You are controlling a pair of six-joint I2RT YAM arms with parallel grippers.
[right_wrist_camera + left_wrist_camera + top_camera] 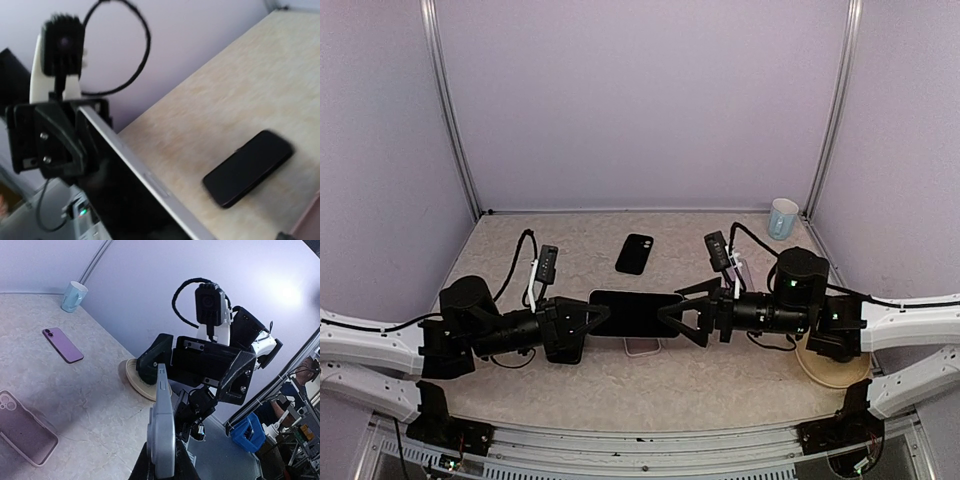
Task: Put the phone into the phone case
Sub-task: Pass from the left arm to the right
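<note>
We log the setting as a robotics lab test cell. Pale lilac panel walls point(640, 100) framed by slim aluminium corner posts point(451, 110) enclose a beige speckled tabletop point(620, 390), with two black-and-white robot arms point(360, 340) mounted by a slotted metal rail point(650, 440). Beyond the table edge lies more of the lab: a blue plastic bin point(248, 432), cluttered equipment shelving point(305, 432) and a person point(298, 382).

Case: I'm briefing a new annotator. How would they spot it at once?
On the table, find the held phone in the middle. The case lies flat under it, near edge peeking out. It is dusky pink and opaque; the spare phone behind is dark.
</note>
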